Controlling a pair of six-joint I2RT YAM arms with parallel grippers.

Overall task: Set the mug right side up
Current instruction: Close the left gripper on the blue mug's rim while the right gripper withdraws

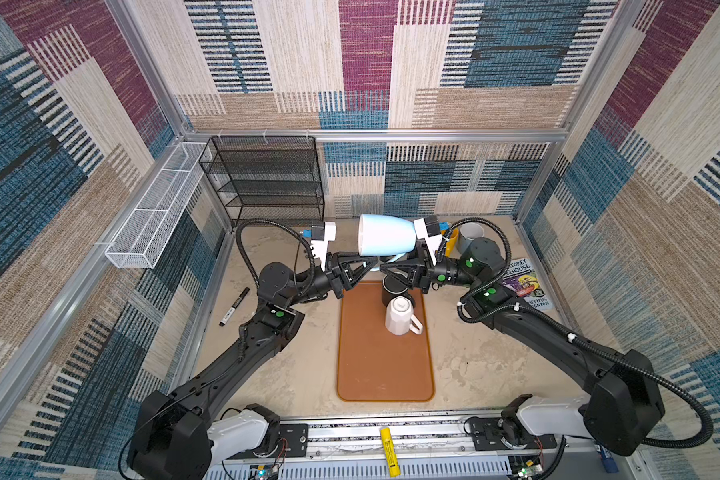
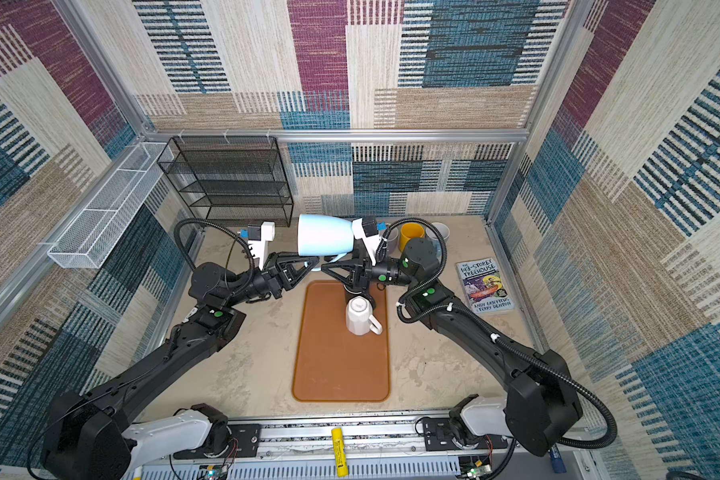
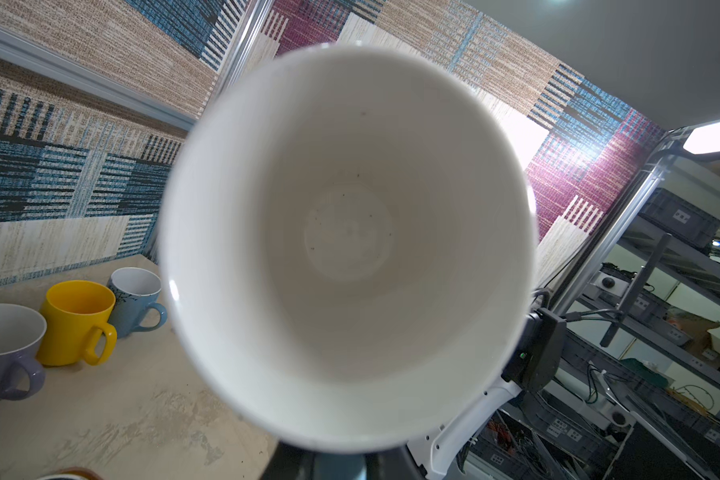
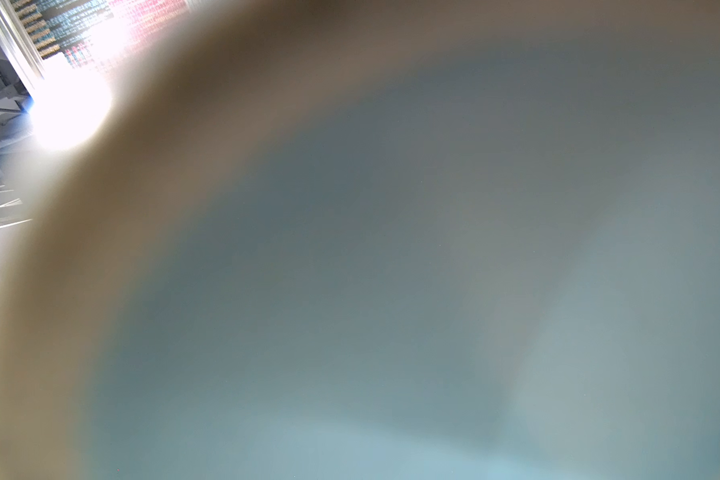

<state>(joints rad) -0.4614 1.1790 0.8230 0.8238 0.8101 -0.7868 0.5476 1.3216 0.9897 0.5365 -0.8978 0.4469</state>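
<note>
While the light blue mug [image 1: 385,235] hangs in the air above the far end of the brown tray [image 1: 385,365], we see it lying on its side, its mouth turned toward the left arm and its base toward the right arm. We look straight into the mug [image 3: 350,249] from the left wrist, and from the right wrist its body [image 4: 391,291] fills nearly the whole picture as a blur. Its handle points down, and the left gripper [image 1: 373,262] reaches in from the left with its jaws pressed together on that handle. The right gripper [image 1: 389,268] comes in from the other side, its tips just beside the same handle; its jaws are partly open, but we cannot tell whether they touch the mug. In both top views the two grippers meet almost tip to tip under the mug [image 2: 325,235].

On the tray a white mug [image 1: 400,318] stands upside down, handle toward the right, and a black mug [image 1: 391,291] sits just behind it, partly hidden by the right gripper. At the back right of the table [image 1: 474,365] a yellow mug [image 3: 75,322], a blue-grey mug [image 3: 136,299] and a lilac mug [image 3: 5,349] stand upright in a row. A book [image 2: 485,284] lies flat beside the right arm, and a marker [image 1: 233,306] lies near the left arm.
</note>
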